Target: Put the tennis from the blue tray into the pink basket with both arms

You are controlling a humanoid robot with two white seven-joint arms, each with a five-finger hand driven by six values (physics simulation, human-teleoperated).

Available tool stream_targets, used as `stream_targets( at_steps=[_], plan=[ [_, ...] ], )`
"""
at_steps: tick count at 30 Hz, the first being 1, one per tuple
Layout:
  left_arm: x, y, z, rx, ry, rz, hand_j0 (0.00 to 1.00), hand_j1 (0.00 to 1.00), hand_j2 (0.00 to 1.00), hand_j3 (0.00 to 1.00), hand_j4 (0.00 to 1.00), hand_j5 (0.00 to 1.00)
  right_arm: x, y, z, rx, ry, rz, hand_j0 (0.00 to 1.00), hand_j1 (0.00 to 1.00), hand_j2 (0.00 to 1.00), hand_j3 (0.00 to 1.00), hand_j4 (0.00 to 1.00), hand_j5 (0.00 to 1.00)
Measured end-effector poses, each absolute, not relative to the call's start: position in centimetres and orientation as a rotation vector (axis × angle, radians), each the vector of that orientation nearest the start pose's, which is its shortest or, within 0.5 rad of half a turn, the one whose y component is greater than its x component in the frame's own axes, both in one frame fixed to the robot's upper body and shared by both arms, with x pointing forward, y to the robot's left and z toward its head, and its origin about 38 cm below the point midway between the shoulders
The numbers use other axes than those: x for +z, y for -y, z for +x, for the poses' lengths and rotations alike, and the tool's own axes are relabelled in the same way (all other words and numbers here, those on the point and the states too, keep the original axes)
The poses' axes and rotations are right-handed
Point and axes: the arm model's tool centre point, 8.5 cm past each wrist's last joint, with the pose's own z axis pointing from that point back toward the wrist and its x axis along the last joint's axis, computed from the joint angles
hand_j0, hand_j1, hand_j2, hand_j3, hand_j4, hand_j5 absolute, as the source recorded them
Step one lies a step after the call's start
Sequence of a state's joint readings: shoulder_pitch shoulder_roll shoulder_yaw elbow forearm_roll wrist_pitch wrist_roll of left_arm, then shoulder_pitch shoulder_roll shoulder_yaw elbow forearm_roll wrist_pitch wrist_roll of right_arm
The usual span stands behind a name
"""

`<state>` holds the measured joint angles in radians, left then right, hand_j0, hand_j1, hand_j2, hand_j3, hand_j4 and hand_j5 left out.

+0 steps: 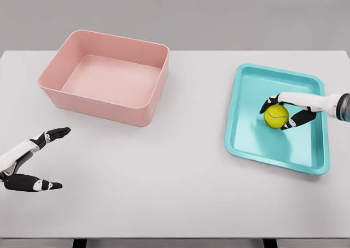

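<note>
A yellow-green tennis ball [276, 116] lies in the blue tray [257, 144] at the right of the white table. My right hand [284, 112] reaches in from the right edge, its fingers curled around the ball from above and below, touching it. The pink basket [106, 98] stands at the back left with nothing inside. My left hand [46, 158] hovers low at the front left, fingers spread and holding nothing, well short of the basket.
The white table's [175, 177] front edge runs along the bottom of the view. A wide stretch of tabletop lies between the basket and the tray.
</note>
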<state>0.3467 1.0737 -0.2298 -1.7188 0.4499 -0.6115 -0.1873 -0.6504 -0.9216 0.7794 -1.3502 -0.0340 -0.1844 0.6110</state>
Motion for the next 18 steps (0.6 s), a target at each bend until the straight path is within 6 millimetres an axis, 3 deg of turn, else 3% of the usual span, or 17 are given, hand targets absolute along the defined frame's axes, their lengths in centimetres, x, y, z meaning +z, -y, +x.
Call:
stream_targets(
  at_steps=[6,11,18],
  plan=[
    [13.7,-39.2,25.9,-0.977,1.591,-0.158,1.00,1.00,1.00,1.00,1.00,1.00,18.7,36.0,43.9,1.613,1.158,-0.159,0.45,0.45,0.45,0.45,0.45,0.45],
    [13.7,-39.2,25.9,-0.977,1.591,-0.158,1.00,1.00,1.00,1.00,1.00,1.00,21.4,34.0,43.7,1.673,1.291,-0.149,0.45,0.45,0.45,0.45,0.45,0.45],
    [13.7,-39.2,25.9,-0.977,1.591,-0.158,1.00,1.00,1.00,1.00,1.00,1.00,23.6,27.0,43.1,1.763,1.539,-0.038,0.45,0.45,0.45,0.45,0.45,0.45]
  ],
)
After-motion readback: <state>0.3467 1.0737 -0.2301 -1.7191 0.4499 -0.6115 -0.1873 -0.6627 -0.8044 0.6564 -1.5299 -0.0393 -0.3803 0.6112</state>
